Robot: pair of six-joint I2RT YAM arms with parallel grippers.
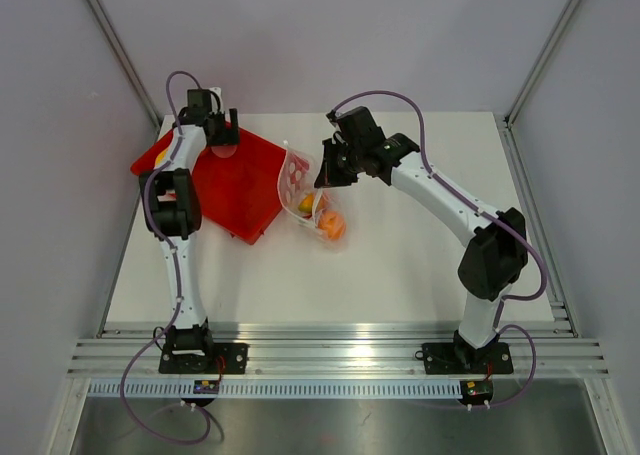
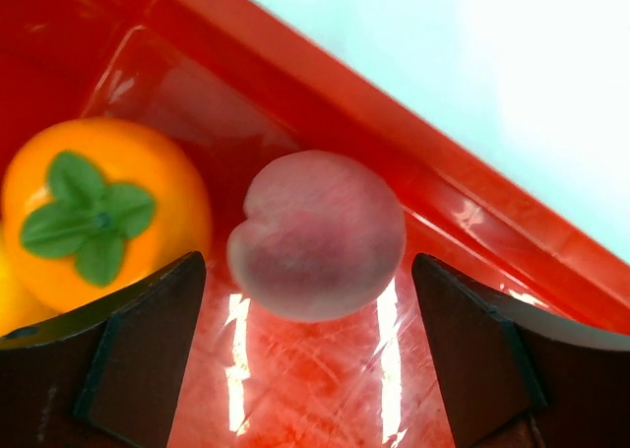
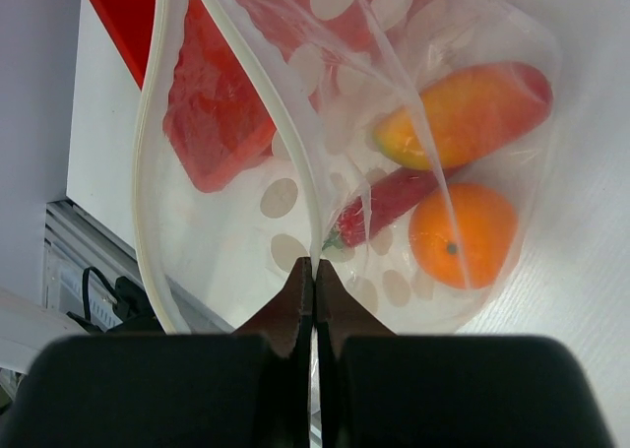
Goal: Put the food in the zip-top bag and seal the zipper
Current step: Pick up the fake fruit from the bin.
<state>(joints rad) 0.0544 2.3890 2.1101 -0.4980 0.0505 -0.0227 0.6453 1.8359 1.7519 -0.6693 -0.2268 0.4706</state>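
I'm holding my left gripper (image 2: 307,266) spread around the pink ball (image 2: 317,233) in the tray (image 2: 413,162); my right gripper (image 3: 313,271) is pinching the bag (image 3: 394,281) at its rim.

Toy food, six pieces; zip-top bag (image 3: 281,197), clear with pale dots, mouth gaping.
Pale pink ball (image 2: 315,236): loose between the spread left jaws, touching neither. Orange ball with green leaves (image 2: 103,212): just outside their left side. Zipper (image 3: 295,153): pale strip, unsealed, pinched in the closed right jaws. Just beyond them, inside the bag: yellow-orange oval (image 3: 463,113), slim red piece (image 3: 384,207), orange ball (image 3: 463,233).
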